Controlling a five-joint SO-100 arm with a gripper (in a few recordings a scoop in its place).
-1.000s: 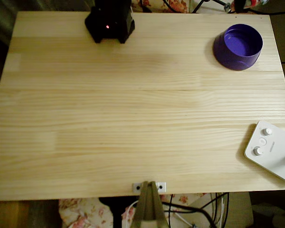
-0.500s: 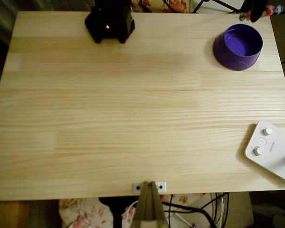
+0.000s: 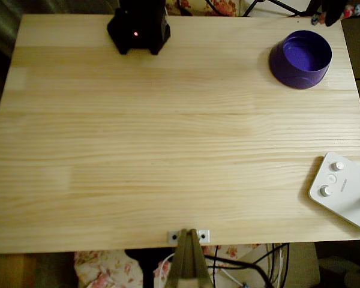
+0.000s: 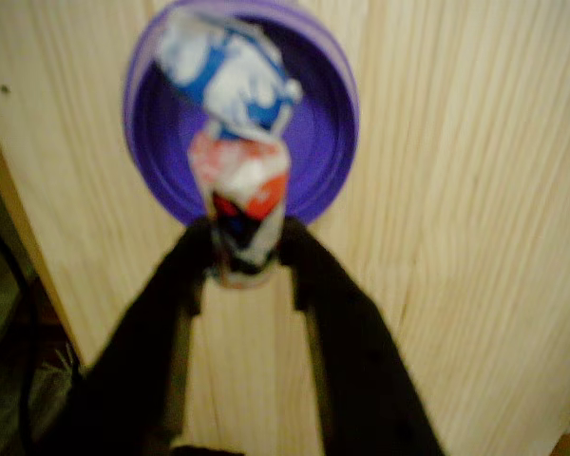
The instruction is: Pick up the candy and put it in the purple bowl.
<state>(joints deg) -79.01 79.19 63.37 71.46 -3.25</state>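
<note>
Gripper (image 4: 245, 255): two black fingers closed on the candy (image 4: 236, 161), clamping its lower end, wrist view. Candy: whitish wrapper with blue and red marks, standing out past the fingertips, its far end overlapping the purple bowl (image 4: 325, 133) behind it, image blurred.

Gripper, overhead view (image 3: 331, 11): dark shape at the top right edge, just beyond the table's far corner; candy there a small reddish speck (image 3: 347, 12).

Purple bowl (image 3: 300, 59): upright at the table's (image 3: 168, 132) far right corner, interior empty.

White button-topped device (image 3: 343, 190): right edge, near side.

Black arm base (image 3: 138, 27): top edge, red light on.
</note>
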